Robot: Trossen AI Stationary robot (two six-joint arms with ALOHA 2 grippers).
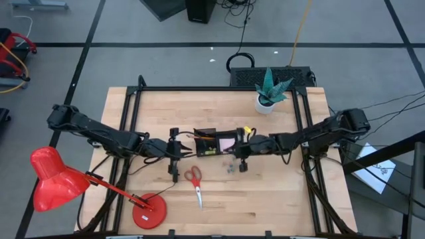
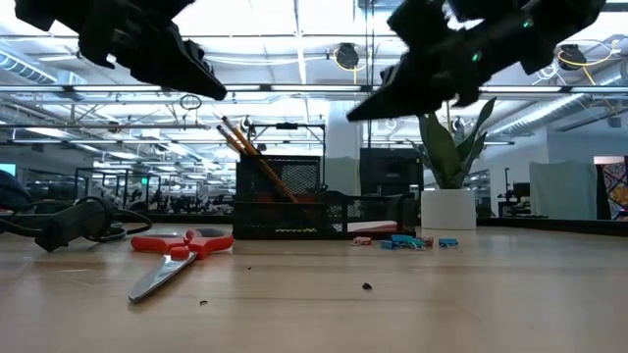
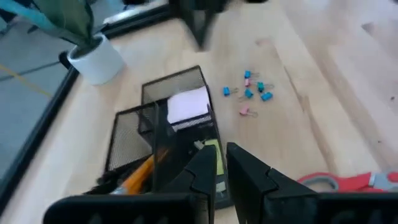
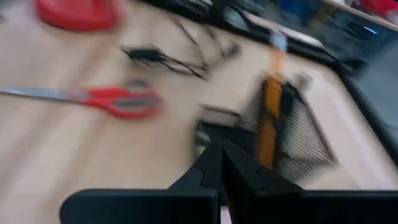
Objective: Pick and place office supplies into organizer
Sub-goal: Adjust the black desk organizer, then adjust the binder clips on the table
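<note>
Black mesh organizer [image 1: 214, 143] sat mid-table, orange pencils [image 2: 257, 157] tilted in tall compartment, pink pad [image 3: 188, 104] in low one. Red-handled scissors [image 1: 194, 180] lay on wood just in front; tiny blue clips [image 3: 250, 92] beside organizer. Left gripper [image 1: 175, 174] hovered near scissors, fingers narrowly parted, empty. Right gripper [image 1: 243, 164] hung above clips, fingers pressed together.

The black mesh organizer [image 1: 214, 143] sits between the two grippers, left gripper [image 1: 174, 154] just beside its pencil end and right gripper [image 1: 243, 154] at its other end; orange pencils [image 2: 257, 157] lean tilted in the taller compartment, a pale sticky pad [image 3: 188, 106] lies in the lower one. Red-handled scissors [image 1: 194, 180] lie flat on the table near the left gripper, and tiny blue and pink clips [image 3: 250, 93] are scattered loose close to the right gripper.
</note>
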